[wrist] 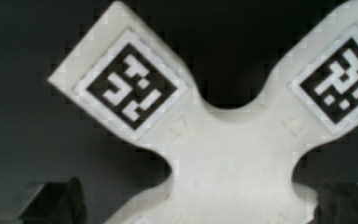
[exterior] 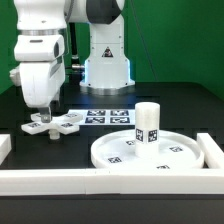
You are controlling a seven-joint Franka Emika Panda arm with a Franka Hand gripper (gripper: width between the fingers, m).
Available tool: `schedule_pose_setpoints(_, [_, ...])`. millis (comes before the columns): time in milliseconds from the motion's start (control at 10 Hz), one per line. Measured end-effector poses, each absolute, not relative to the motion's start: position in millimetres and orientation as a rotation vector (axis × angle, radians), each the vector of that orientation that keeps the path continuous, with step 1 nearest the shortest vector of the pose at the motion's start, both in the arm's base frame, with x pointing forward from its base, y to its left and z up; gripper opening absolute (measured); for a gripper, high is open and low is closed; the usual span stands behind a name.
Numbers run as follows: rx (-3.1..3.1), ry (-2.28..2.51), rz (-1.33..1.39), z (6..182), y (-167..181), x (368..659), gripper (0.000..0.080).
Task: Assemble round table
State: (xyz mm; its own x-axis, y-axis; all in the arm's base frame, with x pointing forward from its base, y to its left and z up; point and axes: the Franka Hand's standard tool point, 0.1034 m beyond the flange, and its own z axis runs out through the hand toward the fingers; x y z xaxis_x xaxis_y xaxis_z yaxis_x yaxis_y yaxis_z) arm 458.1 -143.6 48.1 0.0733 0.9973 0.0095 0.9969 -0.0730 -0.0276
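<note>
Disc (exterior: 175, 156) lies well off from the claw (exterior: 41, 118), rim up, carrying the upright leg (exterior: 148, 122), presumably parked there for joining. Cross-shaped base (exterior: 62, 124) sits right beneath the claw, whose fingers (wrist: 55, 200) stand apart astride it, apparently readying a grip.

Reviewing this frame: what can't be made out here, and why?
- The base's other two arms: outside the wrist view.
- Tag patterns on the round disc and cylinder leg: too small, exterior view.
</note>
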Motion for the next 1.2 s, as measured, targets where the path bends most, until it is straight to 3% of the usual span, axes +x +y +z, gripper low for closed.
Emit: schedule_pose_setpoints(1200, [-2.273,-2.094,0.046,33.2,-142,451,0.0649])
